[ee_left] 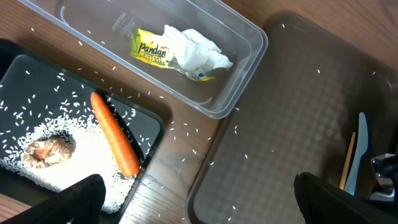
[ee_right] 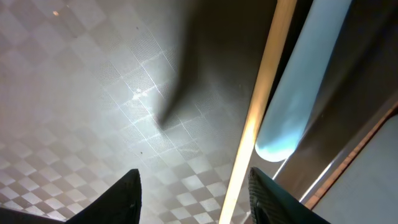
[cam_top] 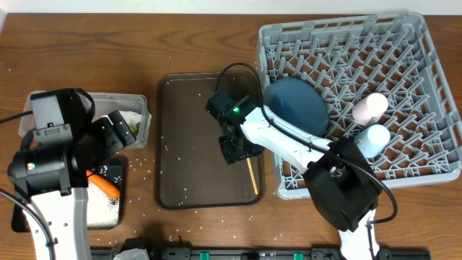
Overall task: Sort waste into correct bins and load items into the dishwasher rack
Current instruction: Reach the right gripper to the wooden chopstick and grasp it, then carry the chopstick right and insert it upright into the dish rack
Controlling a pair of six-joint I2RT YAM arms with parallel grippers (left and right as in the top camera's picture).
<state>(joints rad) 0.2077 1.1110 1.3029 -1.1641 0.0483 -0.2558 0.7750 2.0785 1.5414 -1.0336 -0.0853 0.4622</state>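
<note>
From overhead, the grey dishwasher rack (cam_top: 404, 43) already holds three items: one pink cup (cam_top: 369, 107), one blue cup (cam_top: 372, 139), and one round dark blue dish (cam_top: 294, 105). It is probably the plate, though the arm crossing it makes that hard to settle. The right tool (cam_top: 238, 150) hangs low over the brown serving tray (cam_top: 180, 108), with one wooden chopstick (cam_top: 252, 175) lying just beside it. In the left wrist view the sorting looks nearly finished. The clear tub (ee_left: 249, 37) contains one yellow-silver wrapper (ee_left: 150, 51) and one white napkin (ee_left: 198, 53). The black tray-bin (ee_left: 25, 68) carries a heap of white rice (ee_left: 81, 180), one brown food lump (ee_left: 46, 151) and one orange carrot (ee_left: 115, 134) lying along its rim. Stray grains dot the counter (ee_left: 180, 149) and the serving tray. The left tool (ee_left: 196, 205) hovers above both bins, spread wide and holding nothing. One pale blue knife (ee_left: 362, 152) rests on the serving tray. In the right wrist view the tool's fingers (ee_right: 118, 199) stand partly apart close to the tray floor. The chopstick runs between them and the knife lies just outside; neither is gripped. My judgement: only the knife and chopstick remain to be racked.
</note>
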